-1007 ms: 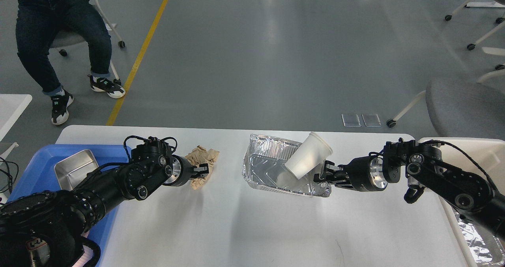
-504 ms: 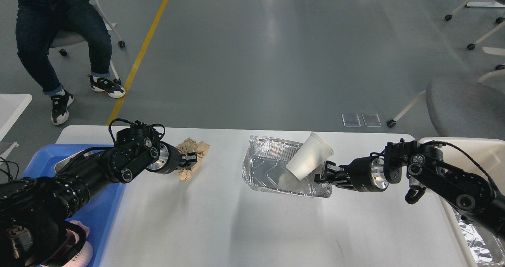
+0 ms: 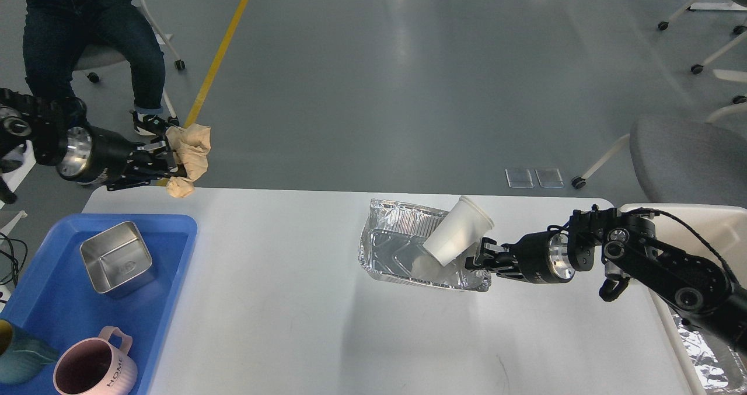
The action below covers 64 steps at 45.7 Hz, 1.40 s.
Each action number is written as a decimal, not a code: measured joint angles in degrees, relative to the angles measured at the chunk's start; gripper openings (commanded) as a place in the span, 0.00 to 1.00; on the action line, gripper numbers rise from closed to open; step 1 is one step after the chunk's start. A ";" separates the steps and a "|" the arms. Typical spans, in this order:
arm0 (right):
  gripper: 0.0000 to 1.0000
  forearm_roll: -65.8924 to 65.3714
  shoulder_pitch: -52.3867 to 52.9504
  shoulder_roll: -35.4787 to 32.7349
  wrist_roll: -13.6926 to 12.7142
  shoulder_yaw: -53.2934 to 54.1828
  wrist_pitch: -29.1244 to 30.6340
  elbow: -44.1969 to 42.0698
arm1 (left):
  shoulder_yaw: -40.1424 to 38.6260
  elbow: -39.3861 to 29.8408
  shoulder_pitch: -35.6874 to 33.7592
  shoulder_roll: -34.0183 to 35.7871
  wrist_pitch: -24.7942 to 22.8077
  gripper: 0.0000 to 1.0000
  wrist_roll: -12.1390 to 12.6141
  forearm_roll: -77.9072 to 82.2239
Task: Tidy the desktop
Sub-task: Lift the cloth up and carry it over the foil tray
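The white desktop (image 3: 303, 325) fills the lower part of the head view. A crumpled brown paper wad (image 3: 189, 156) hangs in the air above the desktop's far left corner, with my left gripper (image 3: 169, 163) shut on it. Near the middle right lies a foil tray (image 3: 408, 249) with a white paper cup (image 3: 458, 231) leaning tilted inside it. My right gripper (image 3: 480, 259) is shut on the foil tray's right rim, just below the cup.
A blue plastic tray (image 3: 64, 290) sits at the left edge, holding a square steel container (image 3: 115, 257), a pink mug (image 3: 93, 366) and a teal cup (image 3: 17, 360). A seated person (image 3: 87, 51) is beyond the far left corner. A grey chair (image 3: 688, 156) stands far right.
My left arm has lifted the brown paper wad off the desktop and carried it up and to the left, uncovering the blue tray. The right gripper has stayed at the foil tray's rim.
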 measured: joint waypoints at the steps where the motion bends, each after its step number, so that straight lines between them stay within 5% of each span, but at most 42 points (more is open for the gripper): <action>1: 0.00 0.00 0.00 0.02 0.00 0.00 0.00 0.00 | -0.41 -1.36 0.01 1.69 -0.78 0.00 -0.04 -0.29; 10: 0.00 0.03 0.01 -0.37 0.00 0.00 0.00 0.06 | -9.12 -10.18 0.61 15.02 -5.44 0.00 -0.35 -1.66; 20: 0.00 0.09 0.23 0.33 -0.01 0.02 0.00 -0.01 | -11.77 -10.59 -2.25 16.28 -5.57 0.00 0.72 -1.28; 45: 0.00 0.09 2.05 0.79 -0.05 -0.12 0.16 -0.49 | -3.38 -1.71 -21.42 -23.02 -5.54 0.00 1.93 5.89; 64: 0.00 -0.18 2.46 1.73 -0.05 -0.16 0.16 -1.85 | 2.01 3.00 -21.29 -36.46 -5.53 0.02 2.11 5.96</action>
